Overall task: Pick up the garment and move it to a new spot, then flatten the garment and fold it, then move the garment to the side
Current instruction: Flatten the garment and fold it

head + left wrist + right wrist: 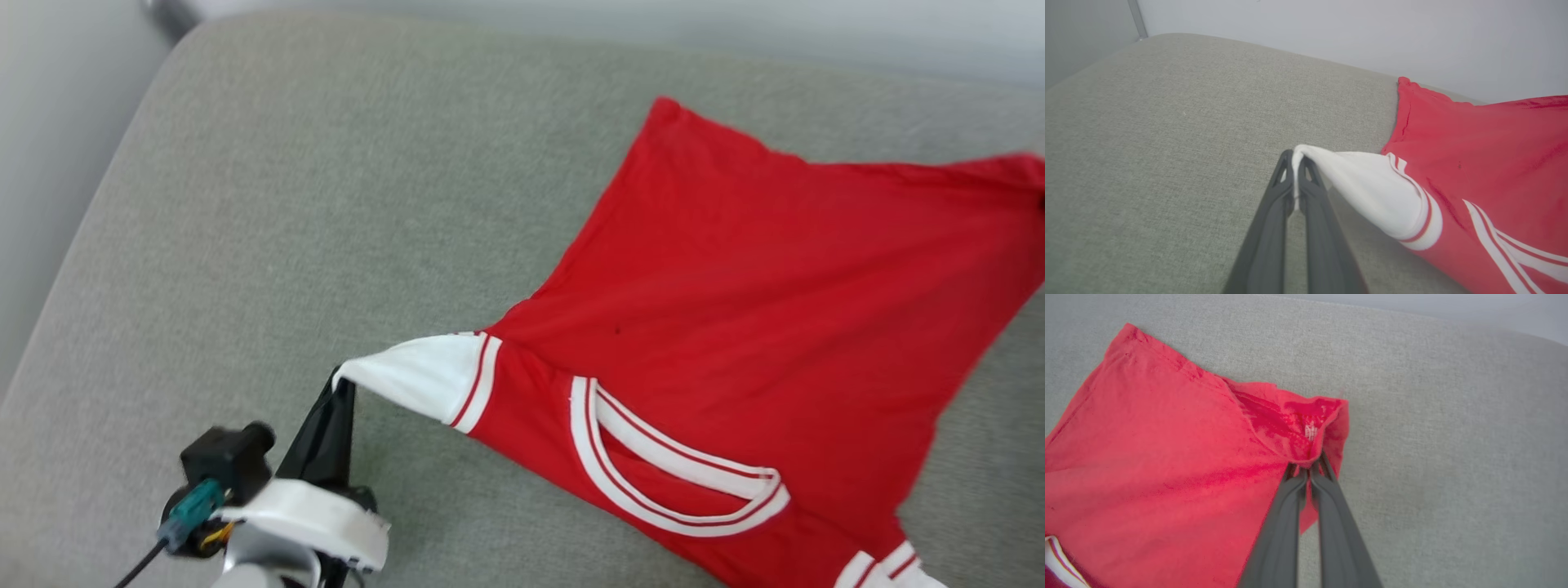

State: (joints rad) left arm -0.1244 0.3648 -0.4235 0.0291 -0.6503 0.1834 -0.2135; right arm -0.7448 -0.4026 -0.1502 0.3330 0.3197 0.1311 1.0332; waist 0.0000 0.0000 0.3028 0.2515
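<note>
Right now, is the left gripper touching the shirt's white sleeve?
Touching. The left wrist view shows the left gripper shut on the sleeve of the shirt, its tip pinched between the fingers.

Red garment [759,278], white striped sleeves; grey cushion [286,204].

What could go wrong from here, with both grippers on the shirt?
1. The left gripper pinches only the very tip of the white sleeve; a harder pull may slip it free.
2. The right gripper holds a bunched corner of the garment, so it may lie down creased.
</note>
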